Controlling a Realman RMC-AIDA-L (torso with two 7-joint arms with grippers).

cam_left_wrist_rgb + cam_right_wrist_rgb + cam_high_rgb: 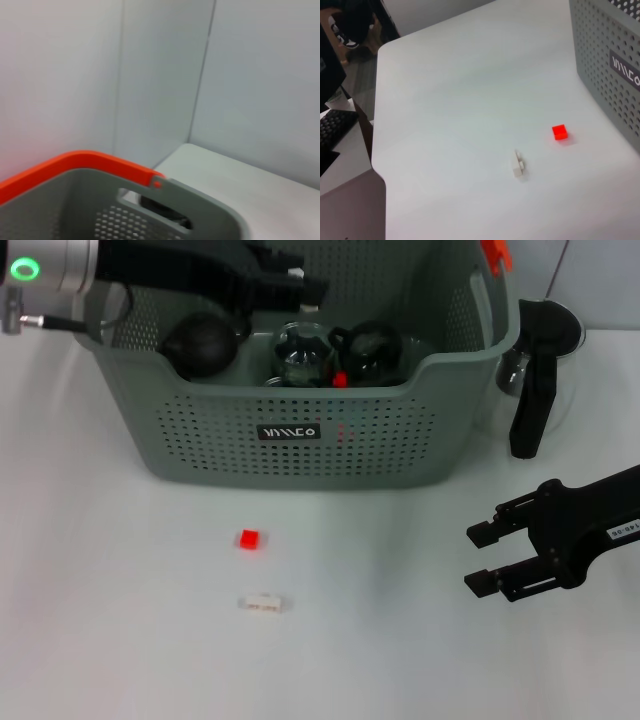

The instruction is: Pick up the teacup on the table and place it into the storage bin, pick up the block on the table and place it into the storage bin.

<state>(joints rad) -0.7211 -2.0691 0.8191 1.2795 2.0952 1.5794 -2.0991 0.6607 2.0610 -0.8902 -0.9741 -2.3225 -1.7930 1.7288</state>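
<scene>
The red block (248, 538) lies on the worktop, left of the released right end effector (484, 556), the nearer arm; the left end effector (300, 285), grip unclear, hangs over the storage bin (300, 440)

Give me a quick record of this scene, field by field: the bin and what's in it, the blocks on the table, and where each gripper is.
storage bin: grey-green perforated basket at the table's far side, orange handle clip
bin contents: dark round items and a clear glass teacup
red block: on the table in front of the bin
white block: on the table, nearer the robot than the red one
left gripper: over the bin's interior
right gripper: open, above the table, to the right of the blocks
black-handled item: right of the bin
</scene>
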